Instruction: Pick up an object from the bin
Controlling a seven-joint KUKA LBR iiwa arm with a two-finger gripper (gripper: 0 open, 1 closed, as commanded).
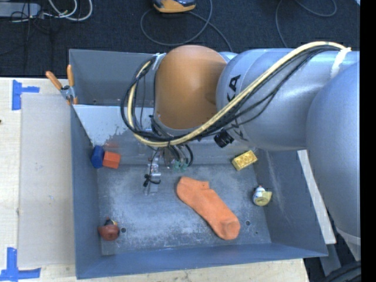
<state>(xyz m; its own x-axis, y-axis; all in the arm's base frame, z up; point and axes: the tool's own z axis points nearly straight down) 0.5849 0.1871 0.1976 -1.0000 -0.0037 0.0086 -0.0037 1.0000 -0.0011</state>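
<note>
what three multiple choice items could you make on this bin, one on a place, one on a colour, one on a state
1. Where does the orange sock lie?
A) on the floor of the bin, right of the gripper
B) in the near-left corner
C) outside the bin

2. What colour is the block next to the orange block by the left wall?
A) green
B) blue
C) white

3. How is the sock?
A) hanging from the gripper
B) draped over the rim
C) lying flat on the floor

Answers:
1 A, it stretches across the mid-floor just right of the gripper.
2 B, a blue block sits at the orange one's left side.
3 C, its whole length rests on the floor, apart from the gripper.
</note>
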